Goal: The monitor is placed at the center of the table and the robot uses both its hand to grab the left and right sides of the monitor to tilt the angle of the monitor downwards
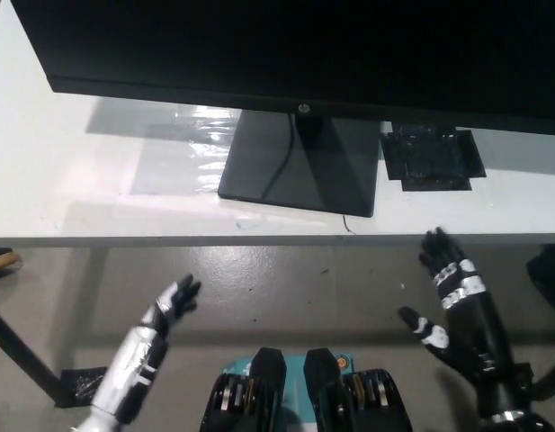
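Note:
The black monitor (295,49) fills the top of the head view, standing on its square black base (299,162) at the middle of the white table (79,189). My white left hand (165,310) is low at the lower left, below the table's front edge, fingers held straight and holding nothing. At the lower right my black right hand (452,301) is raised with fingers spread, also in front of the table edge. Neither hand touches the monitor.
A patch of black tape (430,155) lies on the table right of the base. A clear plastic sheet (183,148) lies left of the base. A black table leg (25,355) stands at the lower left over the grey floor.

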